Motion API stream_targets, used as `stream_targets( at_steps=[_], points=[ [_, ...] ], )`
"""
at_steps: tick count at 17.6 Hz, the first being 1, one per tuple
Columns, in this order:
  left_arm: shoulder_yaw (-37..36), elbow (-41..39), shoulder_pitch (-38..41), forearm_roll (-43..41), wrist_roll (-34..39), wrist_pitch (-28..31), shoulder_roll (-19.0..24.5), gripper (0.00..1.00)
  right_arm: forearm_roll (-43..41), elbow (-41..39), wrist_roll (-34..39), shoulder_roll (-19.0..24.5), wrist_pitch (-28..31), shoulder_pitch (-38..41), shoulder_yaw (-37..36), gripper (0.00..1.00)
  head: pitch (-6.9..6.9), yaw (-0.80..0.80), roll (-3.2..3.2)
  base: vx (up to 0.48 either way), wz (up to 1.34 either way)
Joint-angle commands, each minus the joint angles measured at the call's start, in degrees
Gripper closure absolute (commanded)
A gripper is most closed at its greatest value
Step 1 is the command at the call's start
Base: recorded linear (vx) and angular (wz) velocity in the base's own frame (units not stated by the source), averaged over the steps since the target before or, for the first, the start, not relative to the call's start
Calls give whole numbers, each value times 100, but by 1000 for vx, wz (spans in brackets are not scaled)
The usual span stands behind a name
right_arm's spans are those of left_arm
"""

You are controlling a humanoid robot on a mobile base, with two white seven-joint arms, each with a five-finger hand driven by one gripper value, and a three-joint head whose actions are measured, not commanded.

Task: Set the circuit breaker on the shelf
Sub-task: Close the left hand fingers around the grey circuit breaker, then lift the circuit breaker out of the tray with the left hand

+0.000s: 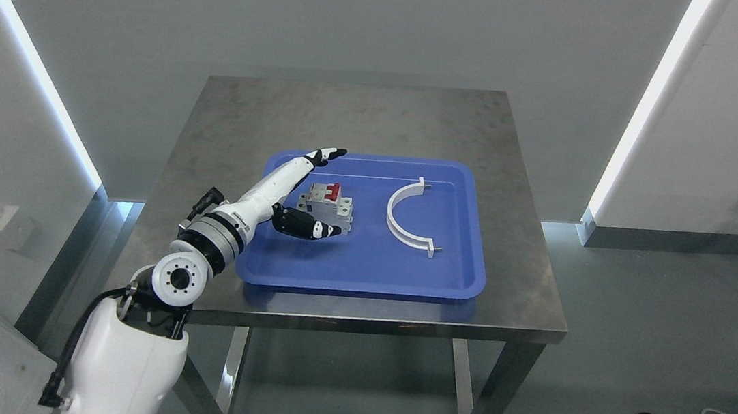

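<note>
A grey circuit breaker (pixel 330 204) with red switches lies in the left half of a blue tray (pixel 362 271) on a steel table. My left hand (pixel 324 192) reaches over the tray's left side, open. Its fingers (pixel 323 155) stretch out beyond the far side of the breaker and its thumb (pixel 309 226) sits on the near side, so the breaker lies between them. I cannot tell whether the thumb touches it. The right arm is out of view.
A white half-ring bracket (pixel 410 217) lies in the tray to the right of the breaker. The steel table (pixel 352 109) has bare surface behind the tray and a lower shelf (pixel 350 383) beneath. Cables lie on the floor at right.
</note>
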Motion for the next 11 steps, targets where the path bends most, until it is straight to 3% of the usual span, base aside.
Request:
stream_targets(
  at_steps=[1,8,11],
  points=[
    [-13,750,-102,-389,-103,1,-156,23,0,0,-4,-100,319,0,114,0,0,0,0,0,0],
    [251,839,-155,-416,-67,-52,-156,36,0,0,-4,-100,319,0,114,0,0,0,0,0,0],
    [435,839,-155,-416,-59,-270,-252,55,0,0,-4,-100,319,0,114,0,0,0,0,-2,25]
  ],
)
